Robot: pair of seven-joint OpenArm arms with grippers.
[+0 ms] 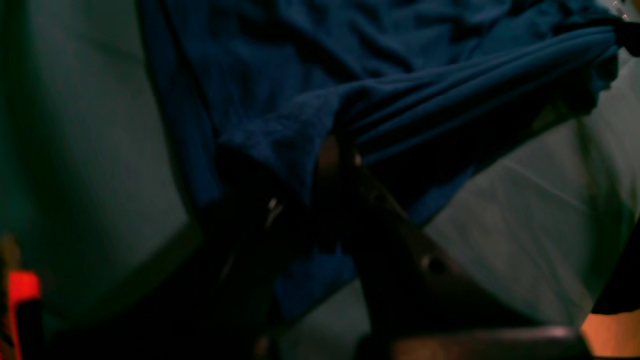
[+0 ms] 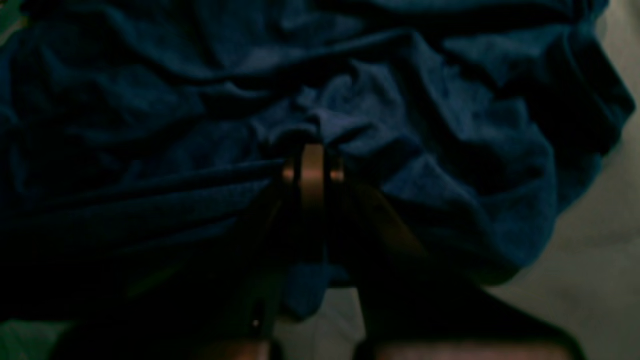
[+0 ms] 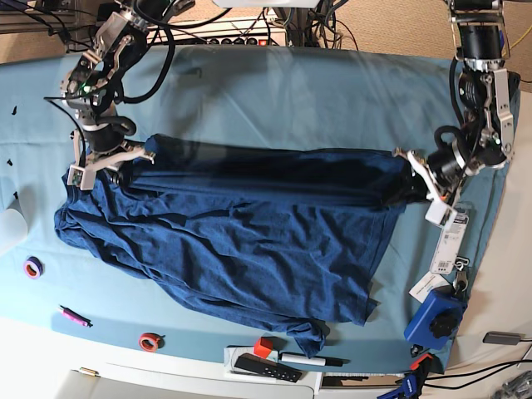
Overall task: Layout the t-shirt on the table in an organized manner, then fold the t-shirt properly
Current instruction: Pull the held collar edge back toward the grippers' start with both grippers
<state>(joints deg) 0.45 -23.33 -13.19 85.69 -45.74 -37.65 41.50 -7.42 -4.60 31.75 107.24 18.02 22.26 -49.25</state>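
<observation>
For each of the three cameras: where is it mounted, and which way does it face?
Left wrist: on the left arm, looking along its shut tool pinching the t-shirt above the table.
Right wrist: on the right arm, looking along its shut tool into bunched shirt.
Base: overhead, looking down; both arms show at the shirt's ends.
Shared: the shirt stretched between both tools.

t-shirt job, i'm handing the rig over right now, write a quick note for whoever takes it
Left gripper: shut on the t-shirt, pinching one end of its far edge.
Right gripper: shut on the other end of that edge.
The edge is stretched between the arms; the rest lies wrinkled on the table, one corner bunched near the front.
Done: both ends gripped, shirt partly spread.
Left: flatten it, then fold.
</observation>
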